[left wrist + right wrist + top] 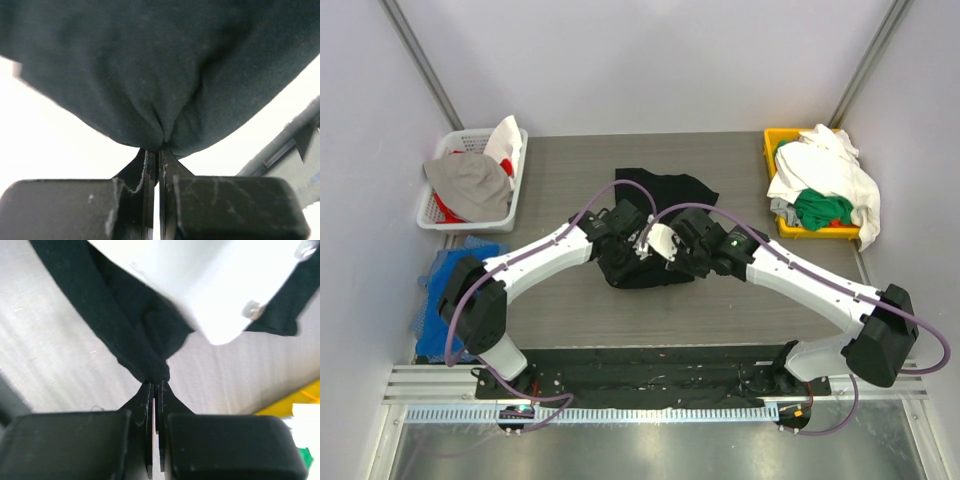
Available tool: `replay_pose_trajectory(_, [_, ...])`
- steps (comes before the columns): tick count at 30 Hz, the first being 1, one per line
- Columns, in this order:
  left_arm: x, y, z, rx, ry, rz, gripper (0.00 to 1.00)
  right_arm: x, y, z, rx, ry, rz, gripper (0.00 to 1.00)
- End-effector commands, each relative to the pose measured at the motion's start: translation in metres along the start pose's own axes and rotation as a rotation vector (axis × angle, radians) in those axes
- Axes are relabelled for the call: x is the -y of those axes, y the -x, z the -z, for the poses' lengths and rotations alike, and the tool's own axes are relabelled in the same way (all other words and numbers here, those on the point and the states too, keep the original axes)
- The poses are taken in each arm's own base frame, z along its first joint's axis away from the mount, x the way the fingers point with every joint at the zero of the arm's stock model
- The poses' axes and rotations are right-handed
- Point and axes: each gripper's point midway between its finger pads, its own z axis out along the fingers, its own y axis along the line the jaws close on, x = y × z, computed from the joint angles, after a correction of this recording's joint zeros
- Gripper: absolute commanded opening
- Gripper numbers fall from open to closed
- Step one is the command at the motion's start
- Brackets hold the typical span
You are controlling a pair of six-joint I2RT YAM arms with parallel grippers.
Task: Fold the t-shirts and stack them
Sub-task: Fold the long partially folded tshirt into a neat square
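I reached inward from both sides to frame centre, where my left gripper point(159, 152) and right gripper point(155, 385) each pinched a soft, matte fold of the crumpled black shirt point(672, 188).

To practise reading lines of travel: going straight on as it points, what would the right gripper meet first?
The soft black fabric t-shirt pinched in the right gripper; beyond it, probably the left arm's white casing; depth unclear.

Black t-shirt point(655, 195) — soft matt knit cloth — on grey woodgrain table point(720, 300)
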Motion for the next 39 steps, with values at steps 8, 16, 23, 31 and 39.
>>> replay_pose_trajectory(8, [-0.098,0.099,0.056,0.402,0.315,0.150,0.00,0.074,0.027,0.020,0.061,-0.312,-0.024,0.01])
replay_pose_trajectory(16, [-0.155,0.136,0.053,0.444,0.381,0.164,0.00,0.108,0.017,0.011,0.032,-0.377,-0.054,0.01])
replay_pose_trajectory(23, [-0.193,0.164,0.031,0.445,0.421,0.162,0.00,0.138,0.012,-0.003,-0.002,-0.402,-0.067,0.01])
replay_pose_trajectory(31, [-0.238,0.184,0.019,0.491,0.470,0.207,0.00,0.171,0.002,-0.024,-0.040,-0.402,-0.084,0.01])
replay_pose_trajectory(39, [-0.270,0.208,0.010,0.523,0.530,0.194,0.00,0.191,-0.016,-0.056,-0.073,-0.384,-0.113,0.01])
